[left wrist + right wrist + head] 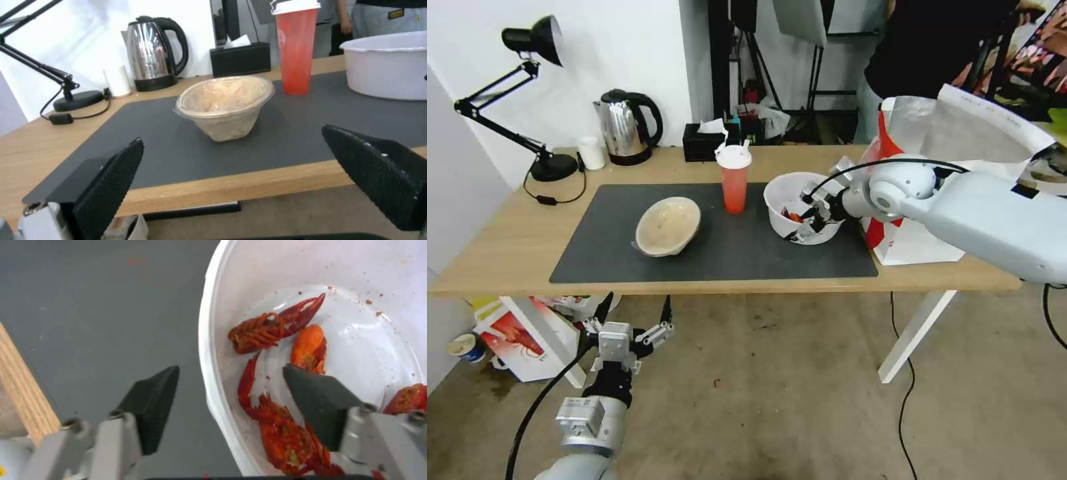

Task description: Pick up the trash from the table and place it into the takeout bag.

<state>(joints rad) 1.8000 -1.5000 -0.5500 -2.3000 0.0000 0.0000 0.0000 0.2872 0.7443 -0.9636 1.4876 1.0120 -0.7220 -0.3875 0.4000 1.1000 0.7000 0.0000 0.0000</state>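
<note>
Even, bright indoor light falls from above, leaving only soft shadows under the table. The kettle shows glare streaks, the white bowl a wet sheen. Close fingertips look slightly blurred.

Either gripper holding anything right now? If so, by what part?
Nothing held. Right gripper is open, fingers straddling the white bowl's rim, one inside, one outside, not closed. Left gripper is open below the table edge.
</note>
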